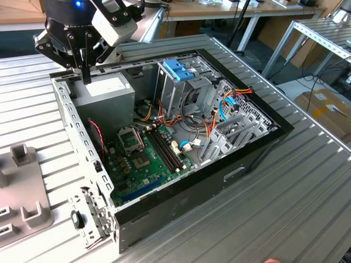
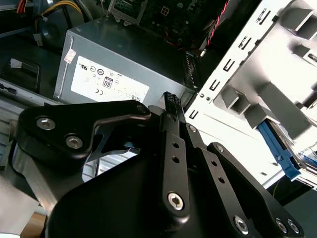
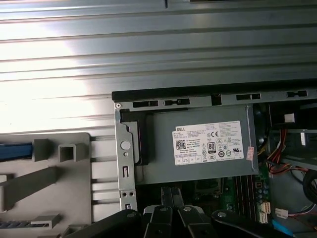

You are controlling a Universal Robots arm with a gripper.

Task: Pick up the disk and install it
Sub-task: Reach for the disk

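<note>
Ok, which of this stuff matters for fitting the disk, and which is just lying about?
For the job: gripper, fingers shut, over the power supply; probably the disk, its blue rail showing in the grey holder; drive cage; computer case.
Lying about: circuit board; cables; cardboard box.

The disk (image 2: 278,148) showed in the second wrist view as a light blue carrier rail. It was edge-on and slanted, tucked between the posts of a grey holder (image 2: 267,104), with most of its body hidden. In the first wrist view the disk (image 3: 15,149) was a blue strip lying in that holder, outside the computer case (image 3: 121,148). The holder (image 1: 24,189) stood on the desk (image 1: 285,208) at the lower left of the exterior view.
</note>
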